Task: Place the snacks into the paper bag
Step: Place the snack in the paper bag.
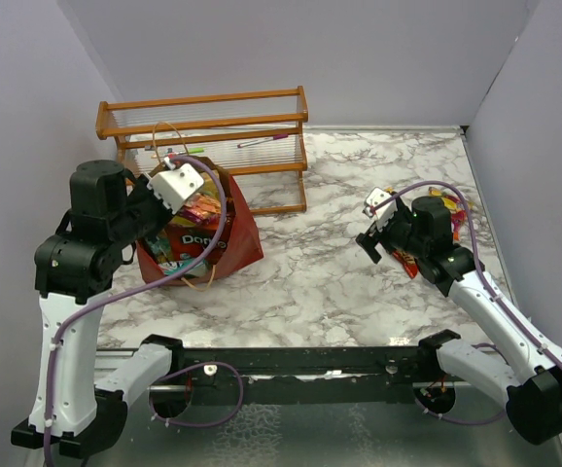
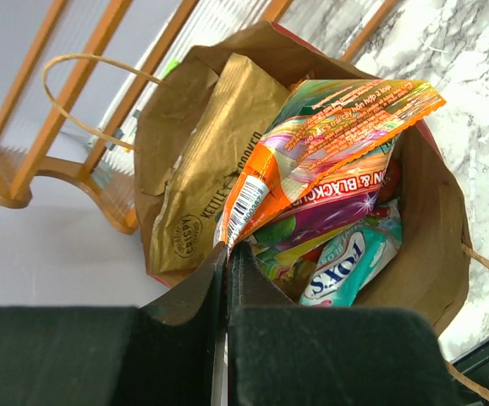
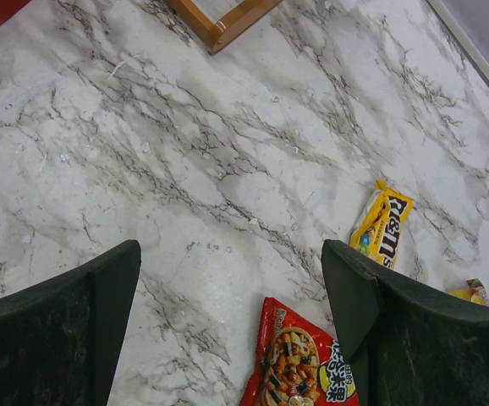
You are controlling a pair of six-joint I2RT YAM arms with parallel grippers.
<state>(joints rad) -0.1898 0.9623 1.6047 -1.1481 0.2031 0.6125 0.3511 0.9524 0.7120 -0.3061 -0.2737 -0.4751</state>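
The dark red-brown paper bag (image 1: 245, 236) stands open at the left, holding the red Doritos bag (image 1: 190, 240) and other snacks. My left gripper (image 1: 199, 200) is over its mouth. In the left wrist view it (image 2: 228, 254) is shut on the barcode corner of an orange packet (image 2: 337, 127), which hangs above a tan chip bag (image 2: 215, 152) and a teal packet (image 2: 343, 262) inside the bag (image 2: 435, 220). My right gripper (image 3: 229, 249) is open and empty above the table. A small red packet (image 3: 299, 364) lies below it, and a yellow packet (image 3: 381, 228) lies just right of it.
The wooden slatted rack (image 1: 203, 122) stands right behind the paper bag and shows in the left wrist view (image 2: 24, 169); its foot (image 3: 219, 21) shows in the right wrist view. Another small packet (image 3: 473, 292) lies at the right edge. Grey walls close in the table.
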